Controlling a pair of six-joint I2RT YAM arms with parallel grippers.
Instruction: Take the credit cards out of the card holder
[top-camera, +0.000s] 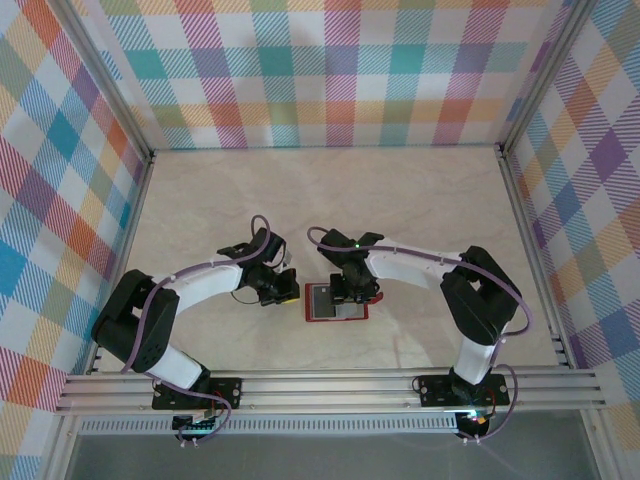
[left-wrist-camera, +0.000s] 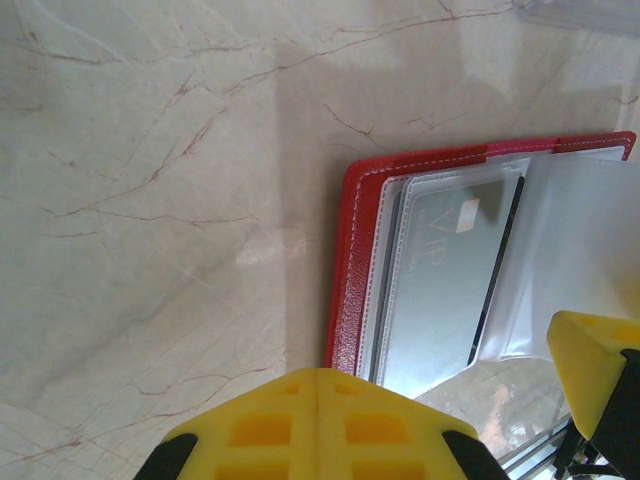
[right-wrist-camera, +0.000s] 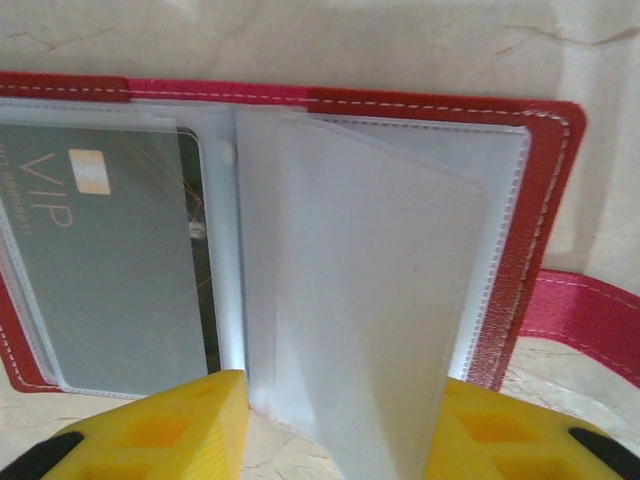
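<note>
The card holder (top-camera: 336, 303) is laid open on the table (top-camera: 420, 200), red cover down and clear pockets facing up. A grey card (right-wrist-camera: 110, 250) marked VIP is tucked inside the clear pocket on the half of the card holder nearest the left gripper (left-wrist-camera: 318, 420). A dark strip is seen along that card's inner edge. The left gripper is held just beside the card holder's red edge, its 2 yellow fingers pressed together with nothing between them. The right gripper (right-wrist-camera: 335, 430) is placed over the middle of the card holder with its jaws parted. A loose clear leaf (right-wrist-camera: 370, 300), raised from the card holder's spine, stands between the 2 fingers, and it is not seen to be clamped. A red strap (right-wrist-camera: 590, 310) is stretched out from the card holder's edge farthest from the left gripper.
</note>
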